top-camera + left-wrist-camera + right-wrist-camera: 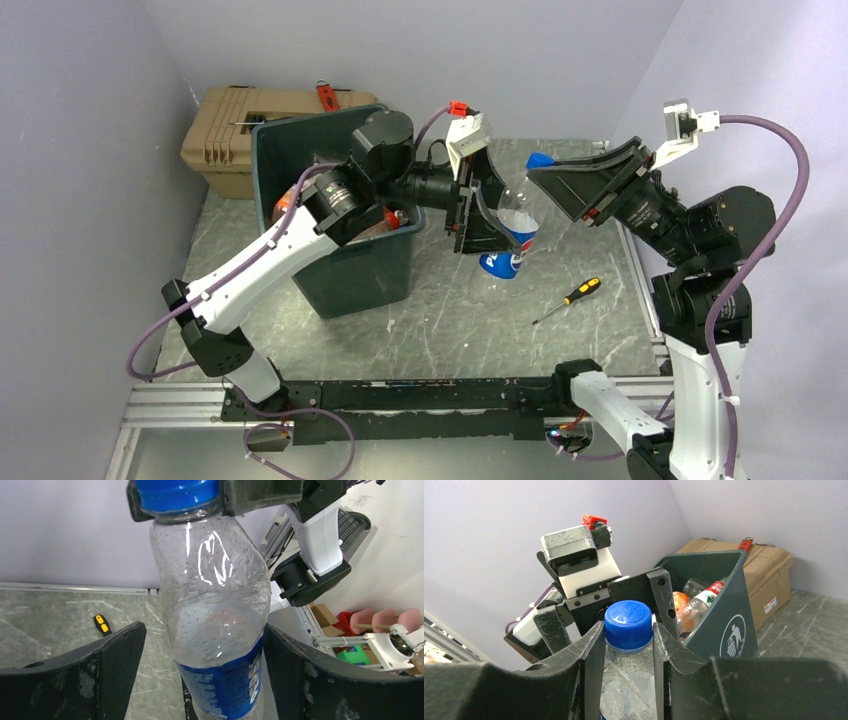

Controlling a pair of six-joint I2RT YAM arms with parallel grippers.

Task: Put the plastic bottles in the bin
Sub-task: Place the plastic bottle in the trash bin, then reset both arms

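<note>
- Above the worktop [450, 330], just right of the bin [360, 272], the right end effector [628, 642] pinches a clear, blue-labelled bottle [517, 212] at its neck, under the blue cap.
- The left end effector [205, 640] is spread around the bottle's body.
- Inside the bin lie other bottles [689, 607].
- A screwdriver [570, 298] lies on the worktop.

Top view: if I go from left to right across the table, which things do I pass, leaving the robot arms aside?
toolbox → bin → bottle → screwdriver
</note>
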